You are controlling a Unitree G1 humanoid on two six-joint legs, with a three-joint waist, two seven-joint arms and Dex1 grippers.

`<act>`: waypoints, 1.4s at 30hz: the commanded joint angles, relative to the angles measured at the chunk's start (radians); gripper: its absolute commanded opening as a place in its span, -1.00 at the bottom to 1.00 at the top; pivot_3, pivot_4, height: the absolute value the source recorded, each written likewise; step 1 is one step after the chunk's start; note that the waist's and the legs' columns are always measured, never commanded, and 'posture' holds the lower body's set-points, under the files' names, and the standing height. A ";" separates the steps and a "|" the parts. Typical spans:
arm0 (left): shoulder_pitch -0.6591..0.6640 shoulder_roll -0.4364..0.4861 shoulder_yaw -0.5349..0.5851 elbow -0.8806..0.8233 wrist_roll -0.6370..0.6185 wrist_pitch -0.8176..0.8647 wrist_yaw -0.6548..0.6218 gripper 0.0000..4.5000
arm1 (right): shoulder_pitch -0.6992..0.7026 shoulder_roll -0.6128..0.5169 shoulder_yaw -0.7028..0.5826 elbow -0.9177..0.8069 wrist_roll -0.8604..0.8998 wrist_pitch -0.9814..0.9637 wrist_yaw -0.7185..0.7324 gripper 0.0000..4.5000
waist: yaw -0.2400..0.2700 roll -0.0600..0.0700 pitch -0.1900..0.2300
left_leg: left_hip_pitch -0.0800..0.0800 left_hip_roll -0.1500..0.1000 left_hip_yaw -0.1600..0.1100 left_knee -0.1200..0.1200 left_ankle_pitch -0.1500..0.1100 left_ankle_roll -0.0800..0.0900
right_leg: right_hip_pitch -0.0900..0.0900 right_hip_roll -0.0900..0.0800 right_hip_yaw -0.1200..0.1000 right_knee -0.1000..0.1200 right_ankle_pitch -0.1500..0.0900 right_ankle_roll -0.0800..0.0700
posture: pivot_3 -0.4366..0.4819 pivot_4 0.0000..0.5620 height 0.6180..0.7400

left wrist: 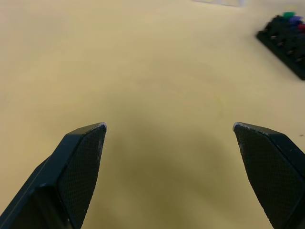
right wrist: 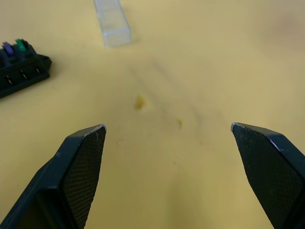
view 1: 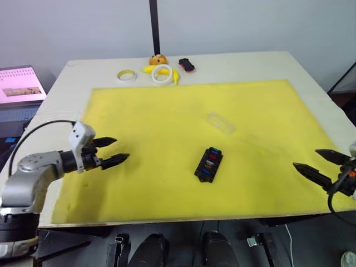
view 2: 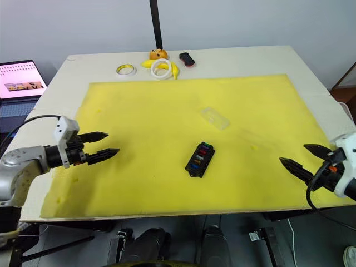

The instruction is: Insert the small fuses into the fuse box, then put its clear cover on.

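Both pincers were wide and empty: left pincer [view 1: 111, 151] well left of the fuse box [view 1: 208, 164], right pincer [view 1: 314, 164] well right. Fuses [view 1: 210, 159] sat in its slots; cover [view 1: 221, 123] lay just behind it.

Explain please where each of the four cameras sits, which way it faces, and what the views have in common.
Left eye view: on the head, looking forward and down at the yellow mat; left gripper and right gripper show, both open.
Right eye view: beside it, the same scene.
Left wrist view: on the left wrist, looking along its fingers toward the fuse box.
Right wrist view: on the right wrist, facing the clear cover.
Shared: all four show the fuse box with coloured fuses seated.
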 commanded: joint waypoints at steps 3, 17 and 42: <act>-0.061 -0.052 -0.047 -0.162 -0.066 0.020 0.051 1.00 | -0.181 -0.002 0.144 -0.043 0.053 0.039 -0.095 0.98 | 0.002 0.000 0.000 | 0.000 0.000 0.000 0.000 0.000 0.000 | 0.000 0.000 0.000 0.000 0.000 0.000 | -0.05 -0.47 1.00; -0.261 -0.260 -0.229 -0.304 -0.118 0.076 0.239 1.00 | -0.840 0.161 0.735 0.398 -0.154 0.047 -0.240 0.98 | -0.006 0.000 0.000 | -0.002 0.000 0.001 0.000 0.000 0.000 | -0.002 0.000 0.000 0.000 0.000 0.000 | -0.05 -0.47 1.00; -0.232 -0.267 -0.282 -0.318 -0.063 0.025 0.301 1.00 | -1.044 0.358 0.870 0.776 -0.390 -0.149 -0.209 0.42 | -0.029 0.000 0.000 | -0.002 0.000 0.000 -0.001 0.000 0.000 | -0.003 0.000 0.000 0.000 0.000 0.000 | -0.05 -0.47 1.00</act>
